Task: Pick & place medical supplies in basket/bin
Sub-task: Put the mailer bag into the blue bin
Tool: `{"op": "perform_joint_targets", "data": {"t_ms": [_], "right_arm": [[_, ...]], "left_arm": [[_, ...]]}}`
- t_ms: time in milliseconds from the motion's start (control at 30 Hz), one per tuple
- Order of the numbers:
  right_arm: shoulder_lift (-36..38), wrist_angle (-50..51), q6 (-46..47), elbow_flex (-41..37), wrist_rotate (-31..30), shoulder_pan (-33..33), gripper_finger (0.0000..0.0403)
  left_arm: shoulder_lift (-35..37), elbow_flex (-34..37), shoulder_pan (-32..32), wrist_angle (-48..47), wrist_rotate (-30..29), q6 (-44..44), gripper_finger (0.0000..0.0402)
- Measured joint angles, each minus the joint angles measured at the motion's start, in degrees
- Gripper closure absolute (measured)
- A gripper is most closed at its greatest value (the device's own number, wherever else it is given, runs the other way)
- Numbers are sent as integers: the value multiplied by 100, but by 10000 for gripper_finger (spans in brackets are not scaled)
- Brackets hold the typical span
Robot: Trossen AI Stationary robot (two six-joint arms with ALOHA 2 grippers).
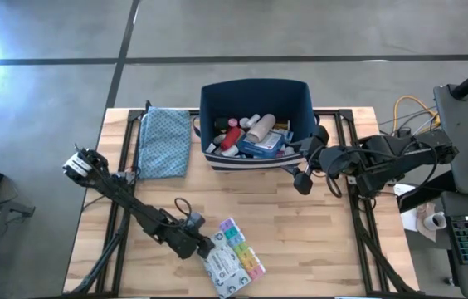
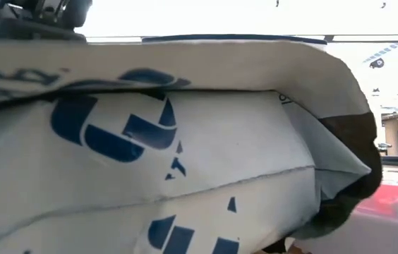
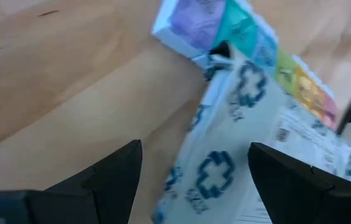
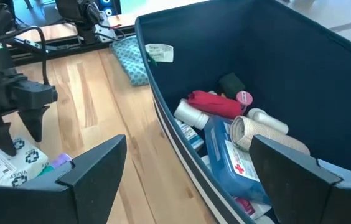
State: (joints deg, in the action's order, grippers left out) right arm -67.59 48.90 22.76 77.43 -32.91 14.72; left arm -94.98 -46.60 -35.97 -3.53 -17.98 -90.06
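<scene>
- The wooden tabletop carries everything — the bin at its far middle, the loose things at its near edge.
- The navy bin holds most supplies: a blue red-cross pouch, a red item, white bottles and rolls.
- A blue patterned cloth lies just left of the bin.
- The right gripper hovers at the bin's near right corner, jaws wide, holding nothing.
- The left gripper sits low at the near middle — jaws part open, straddling the end of the grey-white flat packet.
- The multicoloured pill organiser touches the packet's right side.
</scene>
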Motion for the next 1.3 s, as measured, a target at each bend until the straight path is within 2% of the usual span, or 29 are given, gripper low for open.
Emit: {"op": "perform_joint_targets", "data": {"t_ms": [267,533,800,1000,1067,1200,1300], "right_arm": [[0,6,172,-137,18,0,74],[-2,331,771,-274,708,26,74],[0,410,947,-271,699,236,74],[12,248,983,128,614,395,74],[5,239,1153,218,961,420,74],[-177,426,1493,81,2169,420,74],[-408,545,1521,-157,2557,493,74]], "left_arm": [[2,52,0,-102,-223,116,130],[2,52,7,-146,-352,882,130],[2,52,7,-148,-350,1250,130],[19,52,7,-147,-344,1307,130],[45,52,7,-147,-341,1321,130],[227,52,31,-146,-336,1534,130],[529,52,116,-148,-343,1633,130]]}}
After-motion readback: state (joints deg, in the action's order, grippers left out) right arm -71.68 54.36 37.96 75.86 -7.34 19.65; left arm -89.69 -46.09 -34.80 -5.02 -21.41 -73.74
